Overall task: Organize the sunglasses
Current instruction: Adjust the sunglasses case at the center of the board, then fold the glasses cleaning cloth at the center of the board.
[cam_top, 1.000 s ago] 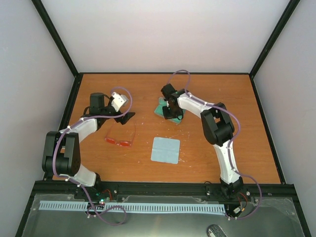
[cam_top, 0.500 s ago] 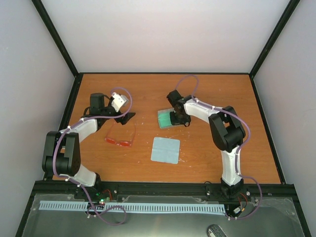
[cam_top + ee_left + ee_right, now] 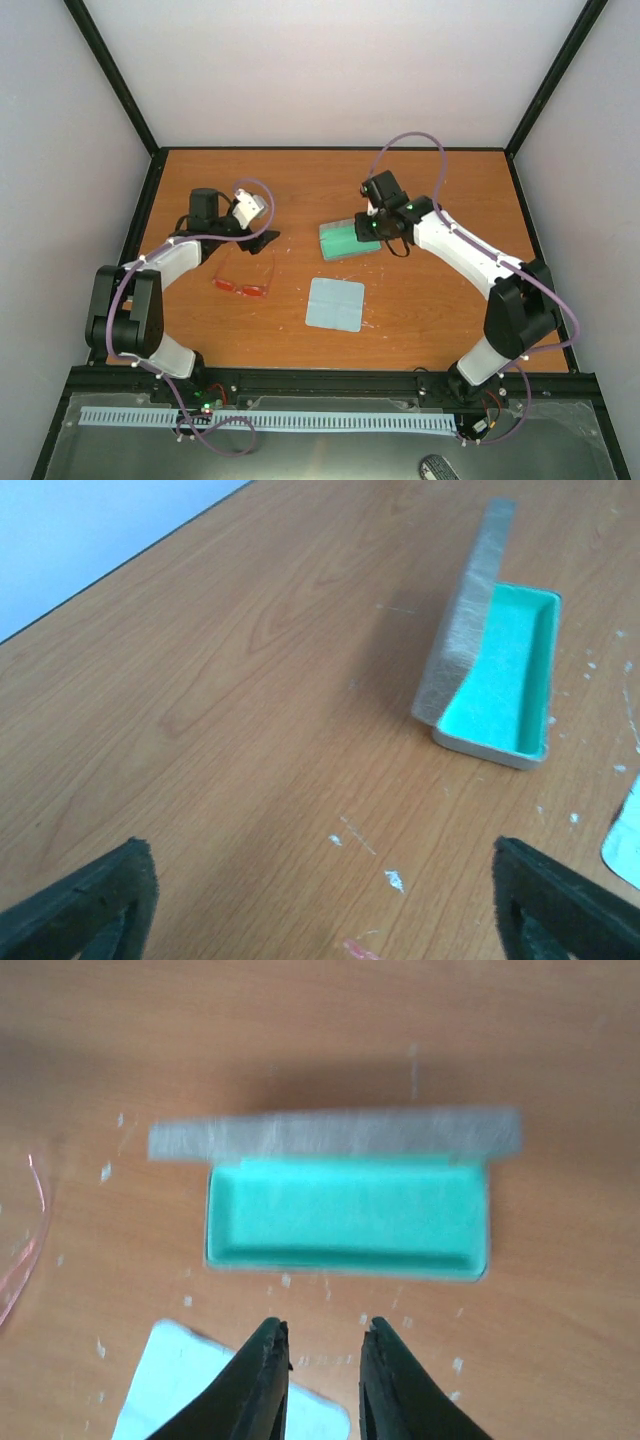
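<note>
The sunglasses (image 3: 243, 285), thin red-orange frame and reddish lenses, lie on the table left of centre. My left gripper (image 3: 262, 238) hovers just behind them, wide open and holding nothing (image 3: 320, 845); only a red sliver of the sunglasses (image 3: 360, 948) shows at the bottom of its wrist view. The grey case (image 3: 348, 238) lies open, green inside up (image 3: 345, 1220), its lid (image 3: 335, 1132) standing along the far side. My right gripper (image 3: 378, 230) hangs over the case's right end, its jaws a little apart and holding nothing (image 3: 322, 1328).
A light blue square cloth (image 3: 335, 303) lies in front of the case, and its corner (image 3: 200, 1390) reaches under the right fingers. The case (image 3: 495, 680) also shows ahead of the left gripper. Black frame rails edge the table on all sides.
The right arm has swung out to the right and drawn back from the case, which now lies open with its green inside showing. The left gripper has shifted slightly right. The sunglasses have not moved.
</note>
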Tool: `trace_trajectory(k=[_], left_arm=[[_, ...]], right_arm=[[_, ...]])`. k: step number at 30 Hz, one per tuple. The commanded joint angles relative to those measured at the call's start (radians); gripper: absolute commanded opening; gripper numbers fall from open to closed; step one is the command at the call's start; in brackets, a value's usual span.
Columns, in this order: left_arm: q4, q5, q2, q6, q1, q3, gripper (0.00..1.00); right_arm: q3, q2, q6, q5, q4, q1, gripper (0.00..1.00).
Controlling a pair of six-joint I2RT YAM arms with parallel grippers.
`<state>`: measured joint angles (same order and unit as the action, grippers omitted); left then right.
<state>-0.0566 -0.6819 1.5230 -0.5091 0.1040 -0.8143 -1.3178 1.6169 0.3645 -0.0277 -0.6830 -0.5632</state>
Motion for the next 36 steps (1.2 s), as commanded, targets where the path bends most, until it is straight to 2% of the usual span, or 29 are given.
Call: trace_trajectory(k=[1, 4, 5, 9, 15, 27, 32, 36], left_arm=[[0.113, -0.020, -0.038, -0.093, 0.077, -0.027, 0.82], [0.145, -0.037, -0.078, -0.088, 0.126, 0.003, 0.68], [0.156, -0.034, -0.091, -0.086, 0.140, 0.014, 0.67], [0.173, 0.006, -0.157, -0.077, 0.194, 0.074, 0.67], [0.176, 0.026, -0.236, -0.046, 0.207, 0.139, 0.68], [0.150, 0.034, -0.242, -0.038, 0.209, 0.139, 0.70], [0.146, 0.034, -0.238, -0.034, 0.208, 0.136, 0.71], [0.142, 0.032, -0.235, -0.030, 0.208, 0.145, 0.70]], right_arm=[[0.142, 0.000, -0.011, 0.159, -0.054, -0.029, 0.22], [0.218, -0.015, 0.014, 0.188, -0.051, -0.064, 0.29], [0.235, -0.015, 0.024, 0.189, -0.048, -0.073, 0.29], [0.287, -0.003, 0.066, 0.194, -0.017, -0.105, 0.32], [0.327, 0.034, 0.117, 0.155, 0.032, -0.137, 0.35], [0.299, 0.130, 0.167, 0.039, 0.079, -0.144, 0.37], [0.295, 0.172, 0.174, 0.071, 0.086, -0.144, 0.35], [0.319, 0.179, 0.175, 0.090, 0.088, -0.144, 0.23]])
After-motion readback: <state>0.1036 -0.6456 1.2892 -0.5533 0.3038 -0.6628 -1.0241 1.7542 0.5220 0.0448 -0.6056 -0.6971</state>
